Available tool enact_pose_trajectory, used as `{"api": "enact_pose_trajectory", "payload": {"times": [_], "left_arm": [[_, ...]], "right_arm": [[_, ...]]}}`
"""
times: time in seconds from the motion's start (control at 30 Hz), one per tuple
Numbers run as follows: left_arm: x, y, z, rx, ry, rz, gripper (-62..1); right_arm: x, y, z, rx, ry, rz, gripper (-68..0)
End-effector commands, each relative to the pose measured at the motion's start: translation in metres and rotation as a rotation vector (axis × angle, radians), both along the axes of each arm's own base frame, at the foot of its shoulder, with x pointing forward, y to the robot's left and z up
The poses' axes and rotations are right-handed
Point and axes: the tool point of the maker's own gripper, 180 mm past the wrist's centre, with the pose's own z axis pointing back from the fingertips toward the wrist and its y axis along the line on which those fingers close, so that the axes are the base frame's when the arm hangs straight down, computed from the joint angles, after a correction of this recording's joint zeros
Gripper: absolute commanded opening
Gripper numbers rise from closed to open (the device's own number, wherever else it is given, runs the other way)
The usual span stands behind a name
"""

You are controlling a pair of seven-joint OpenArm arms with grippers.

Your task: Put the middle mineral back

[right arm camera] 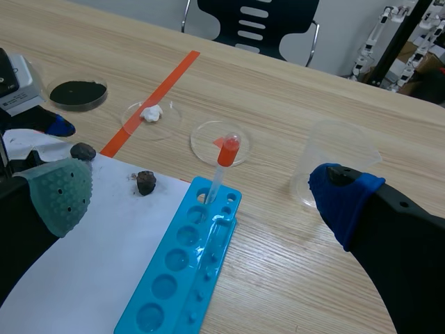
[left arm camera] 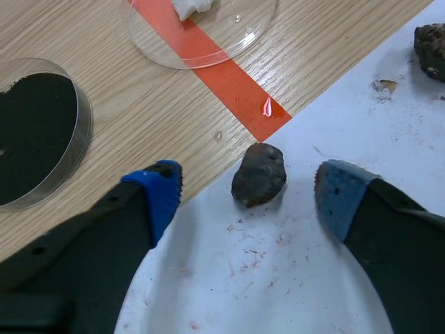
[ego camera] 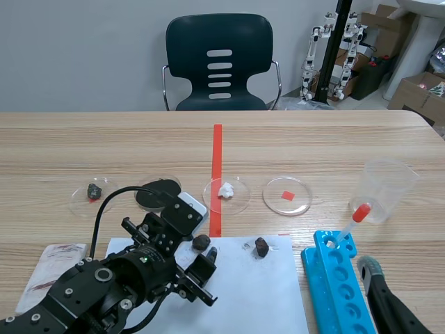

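Two dark minerals lie on a white paper sheet point(ego camera: 257, 292): one point(ego camera: 201, 242) near the middle of its far edge, the other point(ego camera: 261, 246) to its right. My left gripper point(left arm camera: 249, 186) is open and low over the sheet, its blue pads on either side of the left mineral point(left arm camera: 259, 174) without touching it. A clear dish point(ego camera: 240, 198) on the red tape holds a white mineral point(ego camera: 226, 189). An empty dish point(ego camera: 287, 195) with a red square sits to the right. My right gripper point(right arm camera: 201, 195) hangs open above the blue rack point(right arm camera: 188, 257).
At the left stand a dish with a dark mineral point(ego camera: 92, 191) and a black-filled dish point(ego camera: 158, 193). A clear plastic cup point(ego camera: 388, 188) is at the right, and a red-capped tube point(ego camera: 351, 223) leans in the blue rack point(ego camera: 341, 282). A black chair point(ego camera: 220, 62) stands behind the table.
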Motion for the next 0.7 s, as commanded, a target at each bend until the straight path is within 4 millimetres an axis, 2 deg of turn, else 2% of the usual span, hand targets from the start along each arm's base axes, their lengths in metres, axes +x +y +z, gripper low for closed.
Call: {"api": "enact_pose_trajectory", "payload": {"times": [0.0, 0.13, 0.33, 0.5, 0.67], "left_arm": [[0.003, -0.004, 0.008, -0.025, -0.023, 0.010, -13.4], [-0.003, -0.004, 0.008, -0.032, -0.025, 0.017, -10.0], [-0.005, -0.004, 0.031, -0.051, -0.089, 0.069, -9.3], [-0.010, -0.010, 0.046, -0.065, -0.125, 0.056, -2.5], [-0.010, -0.010, 0.047, -0.064, -0.126, 0.055, -0.6]], "right_arm": [[0.004, -0.001, 0.009, 0.008, -0.036, -0.005, 0.4], [0.004, -0.001, 0.009, 0.008, -0.036, -0.005, 0.4], [0.004, -0.001, 0.009, 0.008, -0.036, -0.005, 0.4], [0.004, -0.001, 0.009, 0.008, -0.036, -0.005, 0.4], [0.004, -0.001, 0.009, 0.008, -0.036, -0.005, 0.4]]}}
